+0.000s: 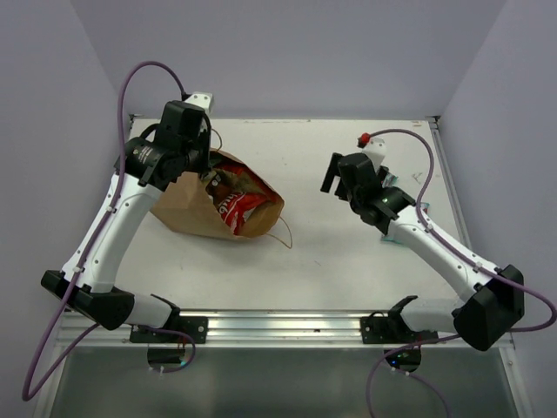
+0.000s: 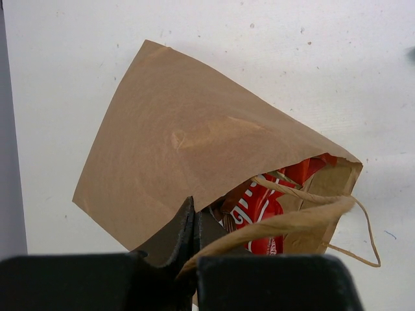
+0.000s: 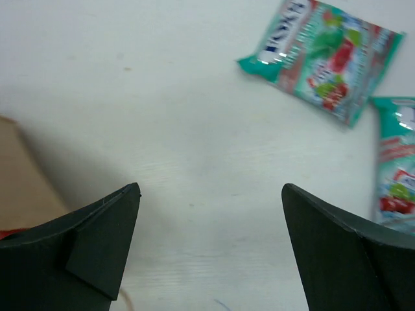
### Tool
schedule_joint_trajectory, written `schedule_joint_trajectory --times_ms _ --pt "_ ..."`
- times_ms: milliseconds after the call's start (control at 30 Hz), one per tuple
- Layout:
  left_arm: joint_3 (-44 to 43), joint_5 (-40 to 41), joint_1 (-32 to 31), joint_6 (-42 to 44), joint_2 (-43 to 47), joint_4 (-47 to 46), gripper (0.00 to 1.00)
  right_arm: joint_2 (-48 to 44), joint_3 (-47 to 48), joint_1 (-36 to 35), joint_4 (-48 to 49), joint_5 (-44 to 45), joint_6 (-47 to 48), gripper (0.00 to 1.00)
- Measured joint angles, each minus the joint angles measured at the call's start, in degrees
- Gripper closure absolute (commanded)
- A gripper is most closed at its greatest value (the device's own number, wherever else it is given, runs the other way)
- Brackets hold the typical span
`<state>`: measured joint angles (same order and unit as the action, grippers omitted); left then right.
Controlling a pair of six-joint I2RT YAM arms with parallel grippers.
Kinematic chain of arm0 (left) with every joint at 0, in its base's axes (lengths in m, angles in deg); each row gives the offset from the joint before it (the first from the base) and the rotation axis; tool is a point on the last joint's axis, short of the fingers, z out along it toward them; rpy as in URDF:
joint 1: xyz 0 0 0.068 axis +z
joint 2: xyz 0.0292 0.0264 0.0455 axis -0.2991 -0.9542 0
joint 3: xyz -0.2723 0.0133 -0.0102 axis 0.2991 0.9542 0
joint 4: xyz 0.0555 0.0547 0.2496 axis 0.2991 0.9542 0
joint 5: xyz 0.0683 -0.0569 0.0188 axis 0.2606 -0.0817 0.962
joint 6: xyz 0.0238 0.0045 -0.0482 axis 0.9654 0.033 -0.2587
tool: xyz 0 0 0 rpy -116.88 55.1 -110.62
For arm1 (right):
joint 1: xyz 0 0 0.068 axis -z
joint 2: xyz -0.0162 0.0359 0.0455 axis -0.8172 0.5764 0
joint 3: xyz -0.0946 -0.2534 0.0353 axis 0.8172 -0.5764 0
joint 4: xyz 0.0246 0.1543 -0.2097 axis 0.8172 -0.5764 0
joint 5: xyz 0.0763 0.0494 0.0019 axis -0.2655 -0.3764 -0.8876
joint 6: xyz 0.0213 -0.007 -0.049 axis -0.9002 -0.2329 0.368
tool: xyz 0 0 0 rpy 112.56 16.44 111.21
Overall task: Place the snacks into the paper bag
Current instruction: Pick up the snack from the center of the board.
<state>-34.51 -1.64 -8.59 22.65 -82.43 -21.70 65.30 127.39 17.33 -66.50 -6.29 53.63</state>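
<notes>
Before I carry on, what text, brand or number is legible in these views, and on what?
No text reads clearly.
Red packet inside the paper bag: white lettering, half hidden by the rim, unreadable.
Upper teal packet: dark letters on a white patch, blurred.
Second teal packet, at the frame edge: print blurred.
Paper bag itself: no print visible.

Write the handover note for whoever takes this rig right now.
Left end effector: shut on the rim of the paper bag, propping its mouth open.
Right end effector: open, empty, above the table.
Bag lies on its side, mouth toward the right arm.
Done: red packet is inside; the other contents are hard to make out.
Left: teal packet and second teal packet lie loose on the table near the right arm, not yet bagged.
</notes>
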Motion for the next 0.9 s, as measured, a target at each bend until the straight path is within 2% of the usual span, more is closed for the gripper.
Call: schedule_joint_trajectory --times_ms 233,367,467,667,900 --pt "0.0 0.0 0.0 0.0 0.0 -0.1 1.0 -0.3 -8.7 19.3 -6.9 -2.6 -1.3 0.08" --pt "0.0 0.0 0.0 0.0 0.0 -0.1 1.0 1.2 -9.2 29.5 -7.8 -5.2 -3.0 0.1" --pt "0.0 -0.1 0.0 0.0 0.0 -0.1 1.0 5.0 -8.9 34.5 -7.8 -7.3 -4.4 0.11" --pt "0.6 -0.3 0.0 0.0 0.3 -0.4 1.0 17.5 -6.6 39.7 -7.8 -10.3 -6.1 0.16" --pt "1.9 -0.7 0.0 0.0 1.3 -1.2 1.0 23.6 -4.3 40.2 -7.5 -12.5 -4.0 0.22"
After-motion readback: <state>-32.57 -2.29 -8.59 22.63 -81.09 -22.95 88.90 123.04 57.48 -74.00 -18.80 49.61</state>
